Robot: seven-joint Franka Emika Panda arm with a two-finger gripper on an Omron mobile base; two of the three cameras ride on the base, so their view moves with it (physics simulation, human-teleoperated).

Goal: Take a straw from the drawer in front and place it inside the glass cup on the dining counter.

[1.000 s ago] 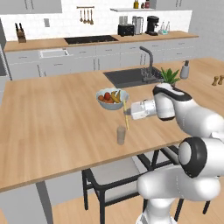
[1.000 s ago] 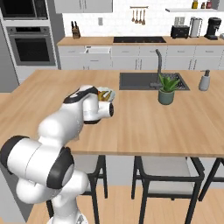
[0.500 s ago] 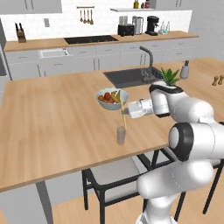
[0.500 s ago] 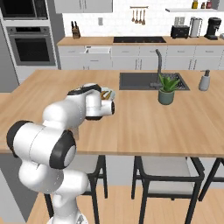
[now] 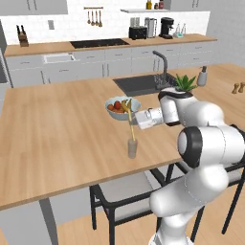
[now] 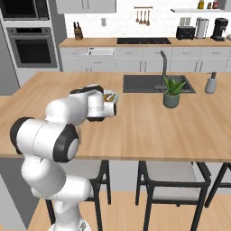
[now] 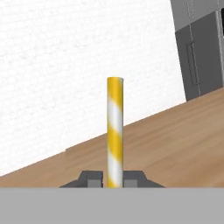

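Note:
My gripper is shut on the straw, a thin yellow-and-white striped stick held nearly upright over the dining counter. The straw's lower end meets the mouth of the small clear glass cup, which stands directly beneath; whether the tip is inside I cannot tell. In the hand view the straw rises between the two dark fingertips of the gripper. A pale drawer stands pulled out of the far wall counter.
A pale bowl of fruit sits just behind the straw, close to my hand. The dark sink with tap and a potted plant lie further right. Black-framed stools stand along the counter's near edge.
The hand has shifted a little left and up with the straw, bringing its lower end onto the cup's mouth. The elbow has swung up and forward.

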